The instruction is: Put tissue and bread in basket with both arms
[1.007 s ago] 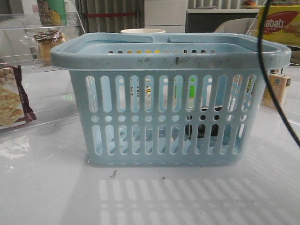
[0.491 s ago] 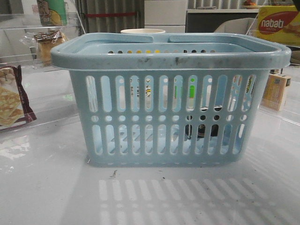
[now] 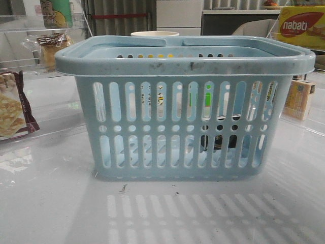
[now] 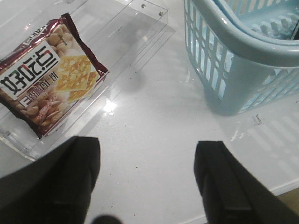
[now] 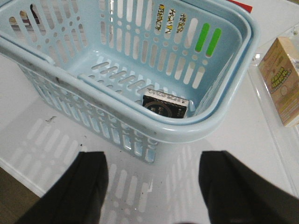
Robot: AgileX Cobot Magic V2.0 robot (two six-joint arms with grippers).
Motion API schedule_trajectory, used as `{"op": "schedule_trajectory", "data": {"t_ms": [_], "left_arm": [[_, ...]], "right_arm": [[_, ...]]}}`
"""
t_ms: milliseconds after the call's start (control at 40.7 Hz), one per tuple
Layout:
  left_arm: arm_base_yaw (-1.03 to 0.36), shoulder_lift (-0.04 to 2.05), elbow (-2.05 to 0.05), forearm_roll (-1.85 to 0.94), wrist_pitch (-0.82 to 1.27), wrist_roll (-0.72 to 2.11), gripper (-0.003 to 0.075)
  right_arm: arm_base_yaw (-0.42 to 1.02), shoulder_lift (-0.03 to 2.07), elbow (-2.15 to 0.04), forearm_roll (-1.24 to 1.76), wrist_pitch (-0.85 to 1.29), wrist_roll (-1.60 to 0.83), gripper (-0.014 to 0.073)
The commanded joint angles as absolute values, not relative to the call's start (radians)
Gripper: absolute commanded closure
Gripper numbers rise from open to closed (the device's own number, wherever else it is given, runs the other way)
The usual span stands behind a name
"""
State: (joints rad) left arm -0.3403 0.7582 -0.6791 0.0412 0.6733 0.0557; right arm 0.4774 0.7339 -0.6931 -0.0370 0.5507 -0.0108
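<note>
The light-blue basket stands in the middle of the table. The tissue, a small dark pack, lies on the basket's floor near a corner; it shows dark through the slots in the front view. The bread in its clear wrapper sits at the far back left, behind the basket's left end. My left gripper is open and empty over bare table, left of the basket. My right gripper is open and empty over bare table just outside the basket's rim. Neither gripper shows in the front view.
A maroon-edged cracker packet lies in a clear acrylic tray to the left, also in the front view. A small yellow box sits right of the basket. A yellow and red Nabati box stands at the back right.
A black cable that hung across the right side of the front view one second ago is gone from view. The basket and its contents have not moved.
</note>
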Motion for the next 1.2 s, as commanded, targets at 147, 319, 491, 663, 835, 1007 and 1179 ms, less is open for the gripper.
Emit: {"op": "schedule_trajectory", "data": {"t_ms": [147, 319, 491, 663, 835, 1007, 1179], "left_arm": [[-0.349, 0.758, -0.708, 0.042, 0.604, 0.059, 0.0234], [-0.349, 0.76, -0.708, 0.036, 0.573, 0.057, 0.0234], [-0.347, 0.78, -0.724, 0.043, 0.534, 0.057, 0.0233], [-0.347, 0.92, -0.844, 0.043, 0.591, 0.055, 0.0201], [-0.347, 1.098, -1.005, 0.043, 0.621, 0.053, 0.0086], [-0.331, 1.279, -1.163, 0.034, 0.621, 0.046, 0.0082], [-0.255, 1.439, -1.318, -0.021, 0.621, 0.046, 0.0085]], "right_arm": [[0.475, 0.728, -0.72, -0.053, 0.482, -0.018, 0.0064], [0.475, 0.728, -0.72, -0.053, 0.482, -0.018, 0.0064], [0.475, 0.728, -0.72, -0.053, 0.482, -0.018, 0.0064], [0.475, 0.728, -0.72, -0.053, 0.482, -0.018, 0.0064], [0.475, 0.728, -0.72, -0.053, 0.482, -0.018, 0.0064], [0.475, 0.728, -0.72, -0.053, 0.482, -0.018, 0.0064], [0.475, 0.728, -0.72, -0.053, 0.482, -0.018, 0.0064]]}}
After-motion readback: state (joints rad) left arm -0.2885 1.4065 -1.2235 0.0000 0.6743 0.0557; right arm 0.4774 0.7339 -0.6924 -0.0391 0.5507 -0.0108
